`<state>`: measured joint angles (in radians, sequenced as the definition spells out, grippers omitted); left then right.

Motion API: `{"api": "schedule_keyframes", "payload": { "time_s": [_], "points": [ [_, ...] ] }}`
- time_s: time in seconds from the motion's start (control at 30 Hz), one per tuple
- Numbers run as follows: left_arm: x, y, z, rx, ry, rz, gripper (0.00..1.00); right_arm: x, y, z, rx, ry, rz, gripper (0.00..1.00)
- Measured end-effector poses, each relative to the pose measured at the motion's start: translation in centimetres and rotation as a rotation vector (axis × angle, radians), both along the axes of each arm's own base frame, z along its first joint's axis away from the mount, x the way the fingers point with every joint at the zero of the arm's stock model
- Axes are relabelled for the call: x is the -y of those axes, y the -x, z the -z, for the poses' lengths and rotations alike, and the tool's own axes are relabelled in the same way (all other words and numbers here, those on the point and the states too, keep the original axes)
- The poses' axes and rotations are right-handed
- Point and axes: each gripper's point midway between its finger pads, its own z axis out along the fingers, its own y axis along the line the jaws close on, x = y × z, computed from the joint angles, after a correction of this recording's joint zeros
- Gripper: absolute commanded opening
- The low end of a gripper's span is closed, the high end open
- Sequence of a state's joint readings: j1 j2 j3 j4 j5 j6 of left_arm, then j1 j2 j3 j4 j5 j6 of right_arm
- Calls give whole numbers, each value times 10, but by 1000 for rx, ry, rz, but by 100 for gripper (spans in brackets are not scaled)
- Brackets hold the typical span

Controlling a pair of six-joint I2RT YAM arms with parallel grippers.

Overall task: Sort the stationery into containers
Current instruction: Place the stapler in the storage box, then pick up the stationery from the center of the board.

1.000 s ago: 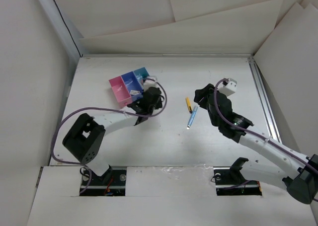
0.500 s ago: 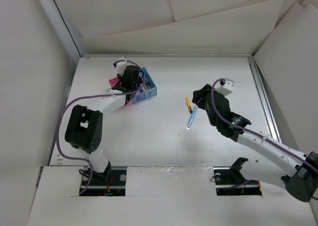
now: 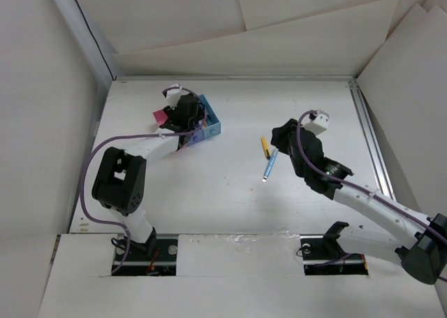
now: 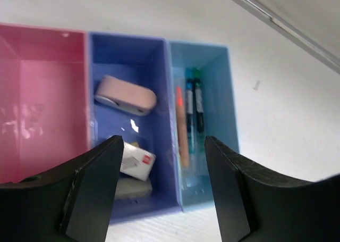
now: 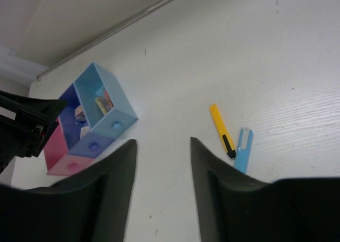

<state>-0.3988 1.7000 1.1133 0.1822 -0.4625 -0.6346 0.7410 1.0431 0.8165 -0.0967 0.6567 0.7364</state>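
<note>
The left claw (image 4: 162, 191) hangs over the 3 joined trays at the far left of the bench (image 3: 230, 199). Its fingers (image 4: 90, 189) stand apart with nothing between them. Through the gap, the wrist view shows the pink tray (image 4: 42, 93) on the left, the dark blue tray (image 4: 127, 56) in the middle and the light blue tray (image 4: 212, 66) on the right. In the dark blue tray lie a rounded beige eraser (image 4: 125, 94), a white block (image 4: 137, 162) with a red mark, and a grey block (image 4: 133, 188) just beside it. In the light blue tray an orange pen (image 4: 182, 125) lies lengthwise, with a green-capped pen (image 4: 197, 101) beside it. The pink tray looks empty. From above and from the right wrist, the trays look flat on the bench.

The right claw (image 5: 162, 162) is over the middle of the bench, well apart from the trays, half open and empty. Near it a yellow cutter (image 5: 222, 131) and a blue pen (image 5: 243, 149) lie loose on the bench, their near ends almost touching.
</note>
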Motion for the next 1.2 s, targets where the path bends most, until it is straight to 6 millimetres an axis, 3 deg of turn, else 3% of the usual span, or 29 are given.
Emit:
{"api": "schedule_keyframes", "payload": {
  "time_s": [0.1, 0.17, 0.33, 0.43, 0.6, 0.73, 0.97, 1.2],
  "points": [
    [34, 14, -2, 14, -14, 105, 54, 2, 0, 0, 2, 7, 8, 26],
    [77, 31, -5, 26, -28, 215, 48, 5, -1, -1, 5, 8, 26, 8],
    [200, 91, -8, 42, -54, 509, 41, 18, -2, -3, 15, -7, 105, 2],
    [244, 114, 10, 19, -75, 605, 42, 30, 2, -9, 27, -31, 157, 2],
    [262, 108, 54, -60, -129, 613, 46, 46, 10, -28, 79, -104, 210, 1],
    [271, 96, 76, -96, -150, 600, 47, 59, 14, -33, 99, -137, 241, 1],
    [293, 78, 84, -100, -155, 594, 47, 65, 13, -28, 91, -147, 251, 1],
    [293, 75, 106, -129, -194, 577, 43, 61, 13, -28, 87, -157, 229, 18]
  ]
}}
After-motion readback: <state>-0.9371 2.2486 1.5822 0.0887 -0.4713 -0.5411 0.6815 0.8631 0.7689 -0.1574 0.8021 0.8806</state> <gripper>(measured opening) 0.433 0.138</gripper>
